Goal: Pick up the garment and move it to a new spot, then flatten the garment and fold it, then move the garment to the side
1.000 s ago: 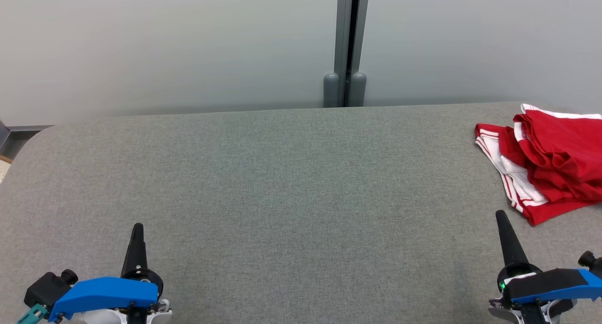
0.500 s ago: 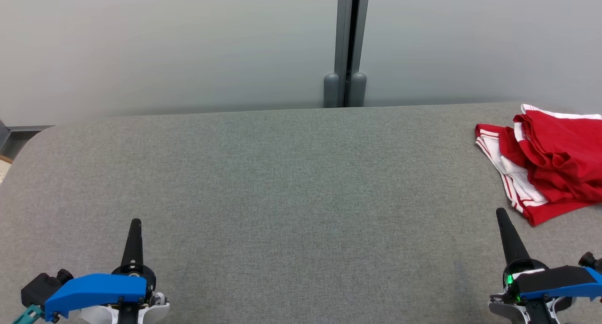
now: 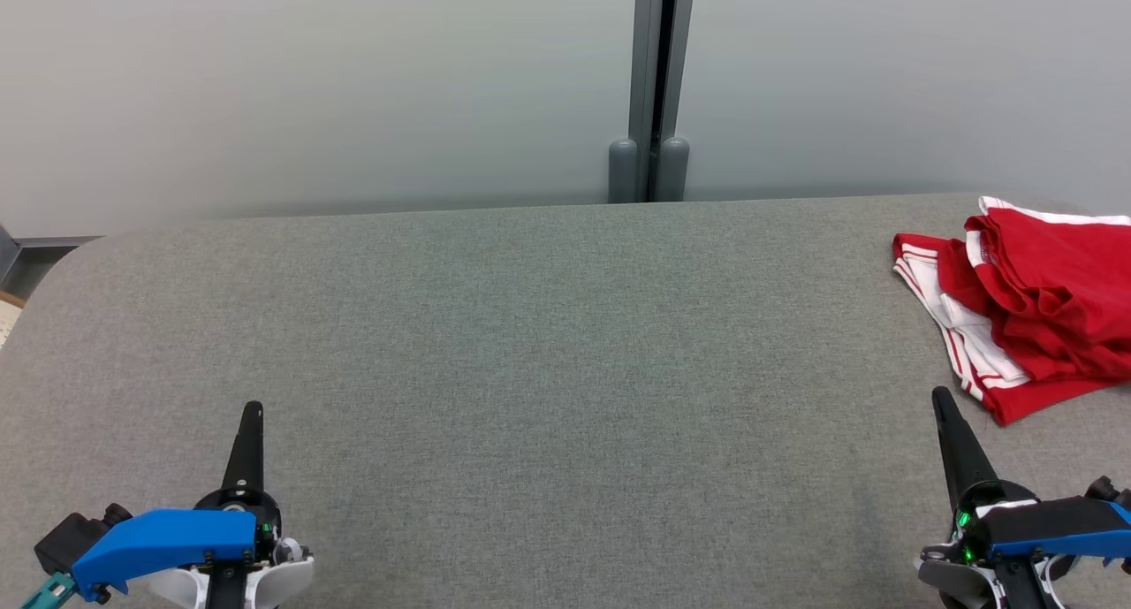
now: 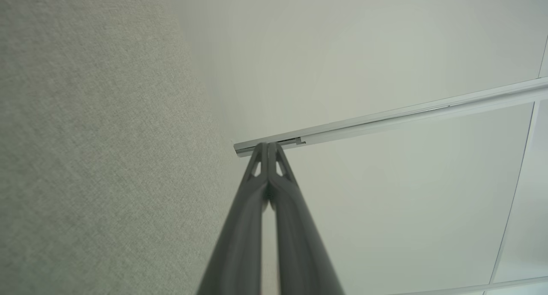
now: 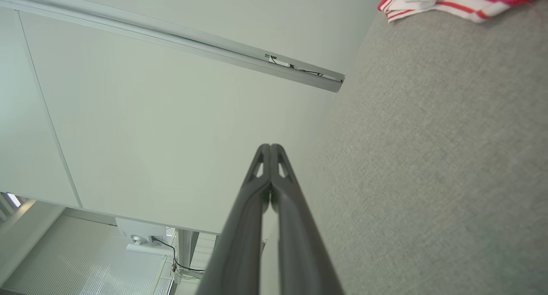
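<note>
Head view: red-and-white garment lies crumpled at the far right of the gray table. At lower left, left pincer clenched, empty. At lower right, right pincer clenched, empty, near the garment's front corner, not touching.

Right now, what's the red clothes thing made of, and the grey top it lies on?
The red garment looks like soft, thin cloth, matte, with white striped trim: it lies in loose folds. The grey table top seems covered in matte woven fabric: a fine speckled weave shows. What is under that cover cannot be told.
</note>
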Tool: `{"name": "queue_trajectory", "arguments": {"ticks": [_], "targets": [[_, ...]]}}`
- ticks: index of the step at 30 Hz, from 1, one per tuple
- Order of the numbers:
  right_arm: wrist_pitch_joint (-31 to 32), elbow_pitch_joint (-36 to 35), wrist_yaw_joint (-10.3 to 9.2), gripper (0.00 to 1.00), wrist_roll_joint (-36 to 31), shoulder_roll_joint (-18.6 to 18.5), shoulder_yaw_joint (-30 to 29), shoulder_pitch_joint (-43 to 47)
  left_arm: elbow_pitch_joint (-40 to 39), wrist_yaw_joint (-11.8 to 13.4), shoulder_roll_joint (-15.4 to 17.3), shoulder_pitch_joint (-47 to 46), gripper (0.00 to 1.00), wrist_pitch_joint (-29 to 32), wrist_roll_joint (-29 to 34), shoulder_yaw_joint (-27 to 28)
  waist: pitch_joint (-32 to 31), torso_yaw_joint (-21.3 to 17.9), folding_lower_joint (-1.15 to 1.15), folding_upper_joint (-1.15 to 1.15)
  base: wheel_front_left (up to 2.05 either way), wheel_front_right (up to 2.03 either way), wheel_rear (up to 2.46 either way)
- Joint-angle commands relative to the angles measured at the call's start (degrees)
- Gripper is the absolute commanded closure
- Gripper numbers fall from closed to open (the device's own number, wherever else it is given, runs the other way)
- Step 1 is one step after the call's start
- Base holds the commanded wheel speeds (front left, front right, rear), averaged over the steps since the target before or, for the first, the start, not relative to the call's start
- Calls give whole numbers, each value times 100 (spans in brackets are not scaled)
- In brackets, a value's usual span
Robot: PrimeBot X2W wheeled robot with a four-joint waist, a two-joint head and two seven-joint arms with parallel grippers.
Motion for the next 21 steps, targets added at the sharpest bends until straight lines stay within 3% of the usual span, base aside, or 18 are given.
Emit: {"name": "queue_trajectory", "arguments": {"ticks": [1,21], "targets": [[48,-1,0,100,152,10,-20,-107,-48,-46,8,-109,100,42,-130,46,-1,1,0,0,0,0,0],[208,85,0,100,1013,20,-59,-169,-50,-130,-45,-182,100,261,-927,192,-8,5,0,0,0,0,0]]}}
